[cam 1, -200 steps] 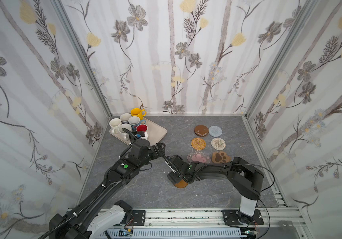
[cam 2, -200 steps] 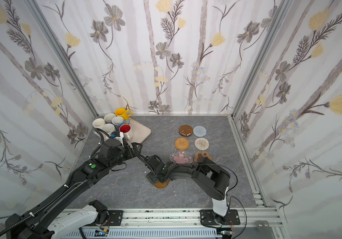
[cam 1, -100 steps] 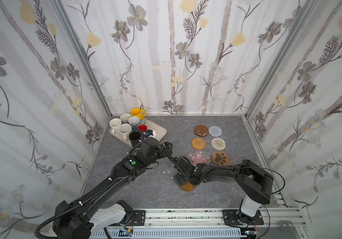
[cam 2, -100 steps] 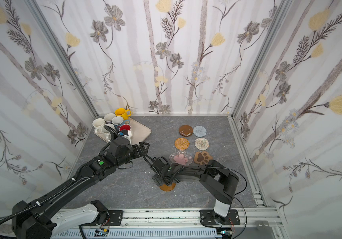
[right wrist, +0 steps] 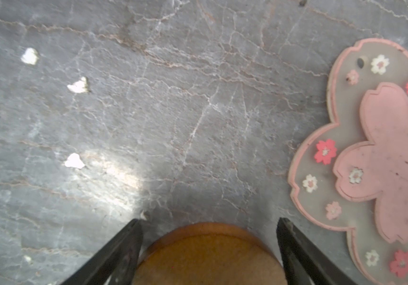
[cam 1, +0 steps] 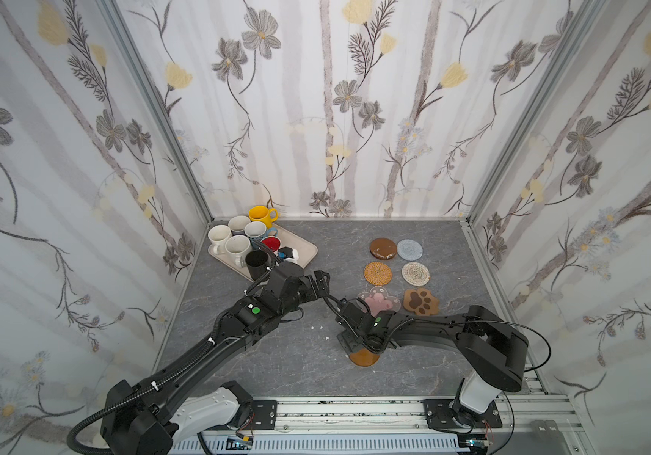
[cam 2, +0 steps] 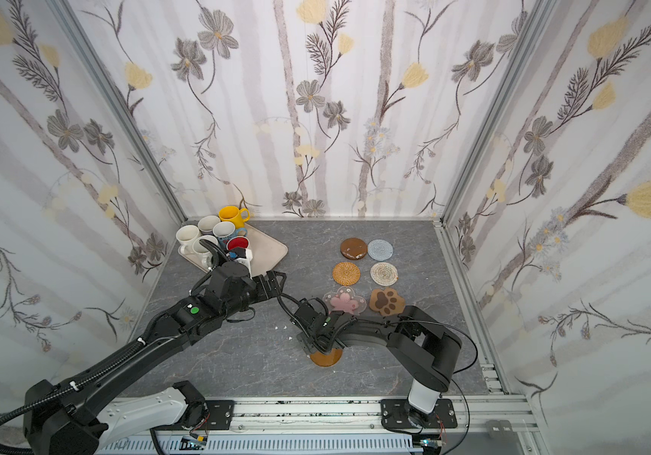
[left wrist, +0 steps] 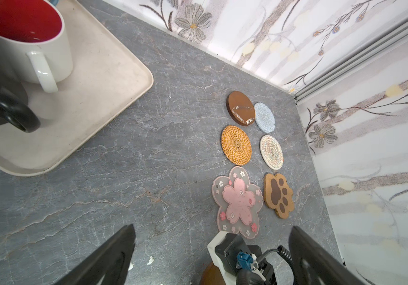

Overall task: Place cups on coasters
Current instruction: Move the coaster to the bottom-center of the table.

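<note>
Straddling brown disc coaster (right wrist: pixel 207 256): right jaws spread, disc between them; left jaws spread.

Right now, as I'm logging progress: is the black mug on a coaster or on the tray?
On the tray: the black mug stands upright at its near corner, no coaster under it.
</note>
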{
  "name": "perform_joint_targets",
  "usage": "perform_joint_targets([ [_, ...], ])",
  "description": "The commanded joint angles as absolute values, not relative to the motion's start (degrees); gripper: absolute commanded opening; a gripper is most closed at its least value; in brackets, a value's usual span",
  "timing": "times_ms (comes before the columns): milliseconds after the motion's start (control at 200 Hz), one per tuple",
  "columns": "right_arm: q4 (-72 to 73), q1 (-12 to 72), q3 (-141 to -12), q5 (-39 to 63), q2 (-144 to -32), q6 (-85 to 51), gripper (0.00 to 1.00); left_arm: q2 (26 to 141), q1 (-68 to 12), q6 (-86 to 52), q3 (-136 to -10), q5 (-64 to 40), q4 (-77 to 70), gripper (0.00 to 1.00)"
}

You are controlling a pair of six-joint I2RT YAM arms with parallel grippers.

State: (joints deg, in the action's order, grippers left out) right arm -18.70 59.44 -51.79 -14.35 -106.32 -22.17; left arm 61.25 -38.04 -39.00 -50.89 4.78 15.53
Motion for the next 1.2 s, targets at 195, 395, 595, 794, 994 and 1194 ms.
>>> perform_joint_targets([
  [195, -29.2, 58.2, -50.9, -17.3, -100.8, -21.6, 0.89, 53.6, -26.2, -36.4, -47.4, -4.9, 15.5, 1.0],
  [395, -26.8, 55.4, -50.1, -14.4, -94.5, -21.2, 0.89, 53.4, -26.8, -34.0, -43.1, -8.4, 17.3, 0.99],
  [595, -24.6, 49.4, -49.0, -12.0, -86.7, -20.1, 0.89, 55.2, -34.5, -32.0, -38.9, -4.7, 17.1, 0.99],
  [794, -20.7, 39.3, -45.8, -5.4, -77.8, -19.4, 0.89, 62.0, -45.7, -32.1, -37.7, -0.2, 15.9, 0.97],
  [994, -16.9, 30.1, -41.4, 2.4, -72.2, -19.7, 0.89, 70.5, -52.4, -34.4, -36.7, 0.2, 10.6, 0.95],
  [1194, -12.5, 24.6, -37.8, 8.8, -70.3, -21.2, 0.86, 78.2, -54.3, -35.2, -38.7, -1.8, 6.3, 0.89],
])
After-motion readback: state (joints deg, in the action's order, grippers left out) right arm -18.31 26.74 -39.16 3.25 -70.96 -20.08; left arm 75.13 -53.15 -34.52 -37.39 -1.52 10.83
